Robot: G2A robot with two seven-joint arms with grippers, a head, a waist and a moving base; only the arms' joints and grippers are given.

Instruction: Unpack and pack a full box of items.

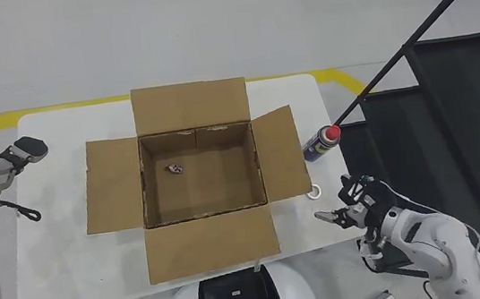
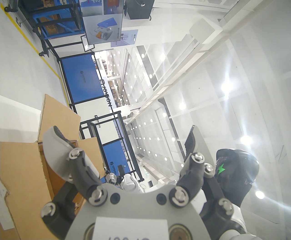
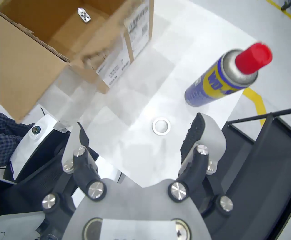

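An open cardboard box (image 1: 202, 210) stands mid-table with all its flaps folded out. Inside lies one small patterned item (image 1: 174, 168), also seen through the box mouth as a small item (image 3: 84, 14). A blue and yellow spray can (image 1: 321, 143) with a red cap stands upright just right of the box (image 3: 34, 56); the can (image 3: 218, 81) is beyond my right gripper (image 3: 138, 134). A white ring (image 3: 161, 126) lies on the table just beyond that gripper's open fingers (image 3: 200, 131). My right gripper (image 1: 338, 214) hovers at the table's front right corner. My left gripper (image 1: 28, 150) is at the table's far left edge, open and empty (image 2: 124, 138), tilted upward beside the box (image 2: 22, 163).
The white table (image 1: 72, 251) has bare room left of the box and along the front. A black metal rack (image 1: 451, 105) stands close against the right side. Yellow floor tape (image 1: 54, 107) runs behind the table.
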